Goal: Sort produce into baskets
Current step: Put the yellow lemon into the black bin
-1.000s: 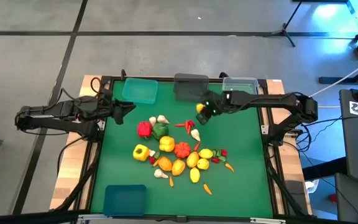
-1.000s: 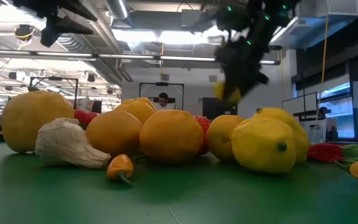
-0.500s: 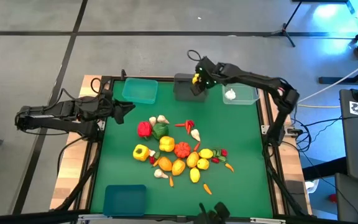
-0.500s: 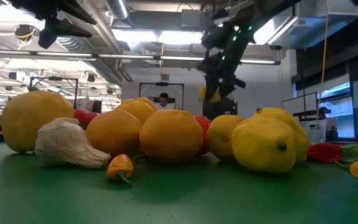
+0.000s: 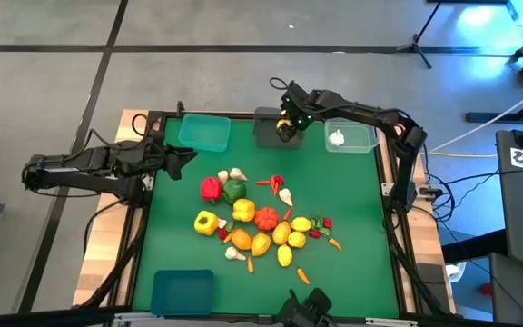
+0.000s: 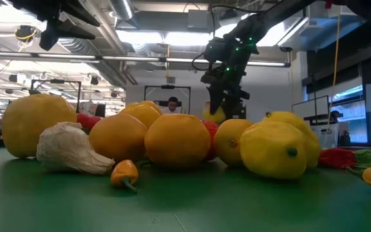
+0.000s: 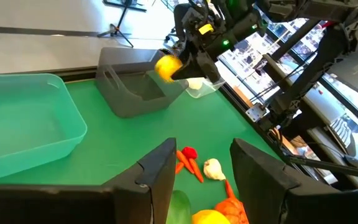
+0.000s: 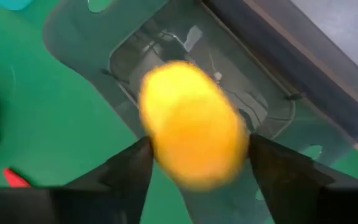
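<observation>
We see the right gripper [image 5: 286, 122] over the dark grey bin [image 5: 277, 127], fingers apart, yellow lemon [image 8: 191, 132] between them and blurred, grip unclear; left gripper [image 5: 182, 156] part open, parked near the teal bin [image 5: 204, 133]. We judge the lemon light, stiff, smooth, best pinched across its middle

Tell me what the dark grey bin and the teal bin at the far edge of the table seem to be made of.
The dark grey rectangular bin looks like smooth, smoky plastic; the green mat shows faintly through its wall in the right wrist view, so it may be slightly translucent. The teal rectangular bin looks like glossy translucent plastic with soft, rounded rims.
</observation>
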Tool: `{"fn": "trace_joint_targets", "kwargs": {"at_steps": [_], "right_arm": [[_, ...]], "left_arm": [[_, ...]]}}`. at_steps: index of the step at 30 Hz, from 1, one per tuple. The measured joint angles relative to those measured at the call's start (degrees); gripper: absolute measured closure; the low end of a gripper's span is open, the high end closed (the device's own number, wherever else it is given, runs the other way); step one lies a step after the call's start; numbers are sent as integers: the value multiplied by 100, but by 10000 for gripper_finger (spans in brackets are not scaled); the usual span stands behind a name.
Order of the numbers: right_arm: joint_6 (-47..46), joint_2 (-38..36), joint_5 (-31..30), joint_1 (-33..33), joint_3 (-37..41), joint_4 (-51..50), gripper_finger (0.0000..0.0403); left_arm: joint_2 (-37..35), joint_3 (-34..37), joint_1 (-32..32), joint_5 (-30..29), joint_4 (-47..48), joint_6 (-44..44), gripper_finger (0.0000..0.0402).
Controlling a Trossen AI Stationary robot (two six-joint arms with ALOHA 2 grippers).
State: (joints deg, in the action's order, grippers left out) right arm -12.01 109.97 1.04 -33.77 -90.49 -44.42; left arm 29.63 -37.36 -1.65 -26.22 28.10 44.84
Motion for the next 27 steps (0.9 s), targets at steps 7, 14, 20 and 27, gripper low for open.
{"fn": "trace_joint_targets", "kwargs": {"at_steps": [7, 14, 20, 27], "right_arm": [[235, -11, 1, -1, -204, -397, 93], [1231, -337, 927, 567, -1082, -1855, 108], [1767, -844, 1906, 1659, -1223, -2977, 109], [1544, -1351, 1500, 3097, -1199, -3050, 109]], "left_arm": [[0, 0, 0, -2, 0, -2, 251], [0, 0, 0, 0, 2, -43, 251], [0, 0, 0, 0, 2, -113, 251], [0, 0, 0, 0, 2, -172, 251]]}}
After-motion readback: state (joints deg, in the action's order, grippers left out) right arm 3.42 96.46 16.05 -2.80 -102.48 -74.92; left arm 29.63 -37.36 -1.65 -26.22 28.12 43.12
